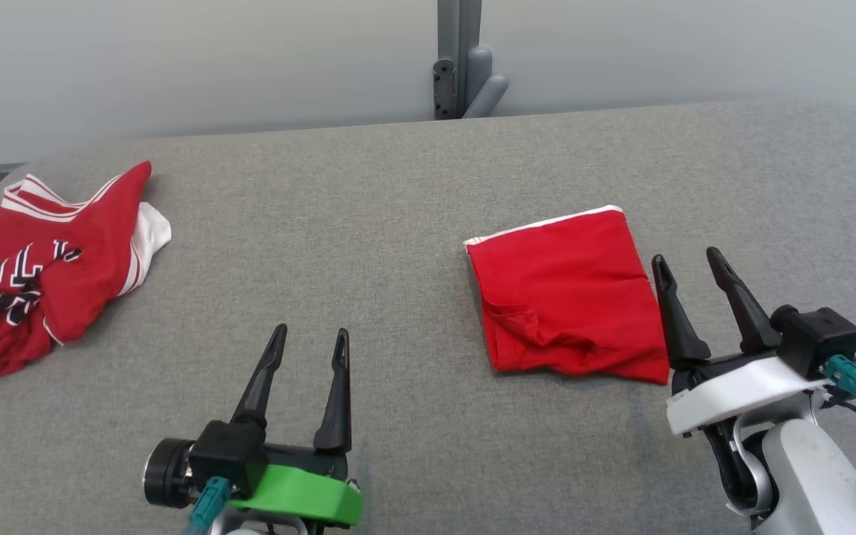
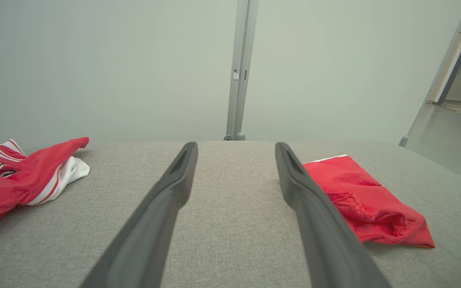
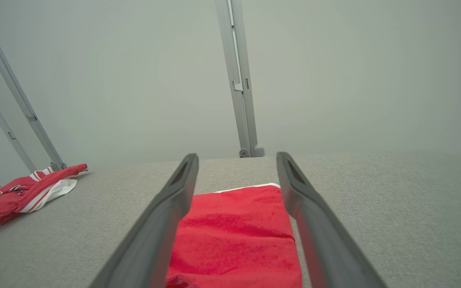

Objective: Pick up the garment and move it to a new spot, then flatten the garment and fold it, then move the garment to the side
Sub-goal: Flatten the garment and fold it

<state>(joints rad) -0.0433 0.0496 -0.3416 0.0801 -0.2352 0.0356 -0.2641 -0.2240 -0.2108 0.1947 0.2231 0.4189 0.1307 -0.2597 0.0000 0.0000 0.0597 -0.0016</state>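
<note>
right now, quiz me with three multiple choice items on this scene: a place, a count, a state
1. Where is the folded garment?
A) far left
B) by the right gripper
C) at the far edge

2. How many red garments lie on the table?
A) one
B) two
C) three

3. The right gripper is:
A) open, empty
B) shut on the garment
C) shut, empty

Answers:
1 B, its right edge lies next to that gripper's fingers.
2 B, the folded one plus a crumpled jersey at the left.
3 A, its fingers stand spread and grip nothing.
</note>
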